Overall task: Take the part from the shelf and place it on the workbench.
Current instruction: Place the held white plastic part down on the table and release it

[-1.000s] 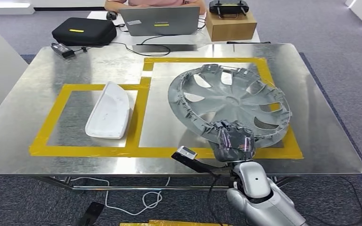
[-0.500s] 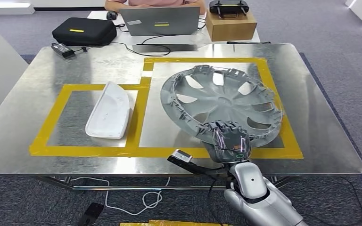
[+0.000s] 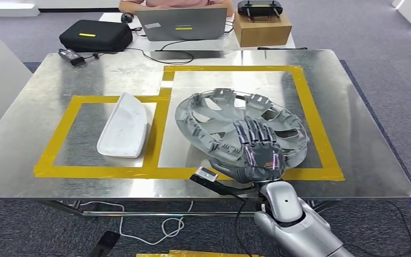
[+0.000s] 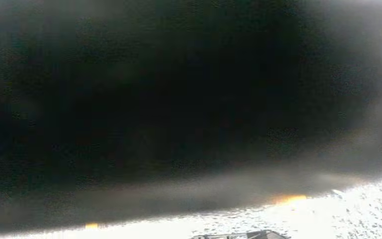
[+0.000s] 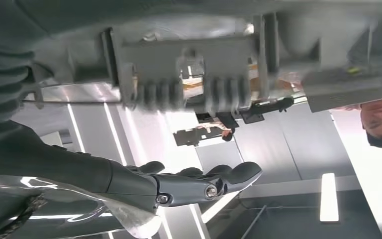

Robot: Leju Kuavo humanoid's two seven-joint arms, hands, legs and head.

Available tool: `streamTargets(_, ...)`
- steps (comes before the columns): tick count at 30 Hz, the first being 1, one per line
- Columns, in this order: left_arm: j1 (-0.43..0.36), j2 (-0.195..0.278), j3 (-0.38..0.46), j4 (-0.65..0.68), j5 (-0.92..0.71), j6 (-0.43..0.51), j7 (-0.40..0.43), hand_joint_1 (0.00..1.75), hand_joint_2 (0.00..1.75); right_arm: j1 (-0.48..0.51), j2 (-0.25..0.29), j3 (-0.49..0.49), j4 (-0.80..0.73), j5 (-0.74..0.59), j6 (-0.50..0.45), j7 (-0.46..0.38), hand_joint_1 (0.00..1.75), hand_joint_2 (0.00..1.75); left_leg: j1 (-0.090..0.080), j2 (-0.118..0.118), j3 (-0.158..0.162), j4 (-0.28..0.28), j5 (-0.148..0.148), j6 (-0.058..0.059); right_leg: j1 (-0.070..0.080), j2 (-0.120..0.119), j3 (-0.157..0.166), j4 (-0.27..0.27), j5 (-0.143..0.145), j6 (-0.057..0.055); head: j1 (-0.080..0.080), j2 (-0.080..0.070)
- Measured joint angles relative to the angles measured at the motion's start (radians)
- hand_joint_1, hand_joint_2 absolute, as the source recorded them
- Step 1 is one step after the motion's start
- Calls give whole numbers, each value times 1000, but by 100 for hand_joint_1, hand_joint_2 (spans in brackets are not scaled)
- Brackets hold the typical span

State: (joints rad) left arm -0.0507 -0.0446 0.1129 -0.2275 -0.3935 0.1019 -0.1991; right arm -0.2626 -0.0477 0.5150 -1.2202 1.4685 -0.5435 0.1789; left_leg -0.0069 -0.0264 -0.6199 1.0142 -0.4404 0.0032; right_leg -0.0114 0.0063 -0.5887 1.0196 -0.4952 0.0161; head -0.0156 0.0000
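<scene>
Steel worktop [image 3: 85, 69], yellow tape boxes, grey carpet round it.
My right hand [image 3: 257, 152] is open, fingers tilted up, at the hubcap [image 3: 214, 115] rim near 5 o'clock; left hand can't tell.

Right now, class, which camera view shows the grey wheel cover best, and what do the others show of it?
The head view: the whole wheel cover lies in the taped square under the right hand. The right wrist view gives a close stretch of its ribbed rim. The left wrist view is too dark to tell.
</scene>
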Motion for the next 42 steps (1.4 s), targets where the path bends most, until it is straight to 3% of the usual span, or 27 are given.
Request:
streamTargets(24, -1, 0, 0, 0, -28, 25, 12, 0, 0, -5, 1, 6, -2, -3, 1, -2, 0, 0, 0, 0, 0, 0, 0, 0, 0, 0, 0, 0, 0, 0, 0, 0)
streamTargets(32, -1, -1, -8, 0, -51, 48, 10, 0, 0, -2, 13, 39, -114, 35, -7, -3, 0, 0, 0, 0, 0, 0, 0, 0, 0, 0, 0, 0, 0, 0, 0, 0)
streamTargets(42, -3, -3, -35, 0, -90, 69, 10, 0, 0, 1, 14, 49, -146, 32, -15, -4, 0, 0, 0, 0, 0, 0, 0, 0, 0, 0, 1, 0, 0, 0, 0, 0)
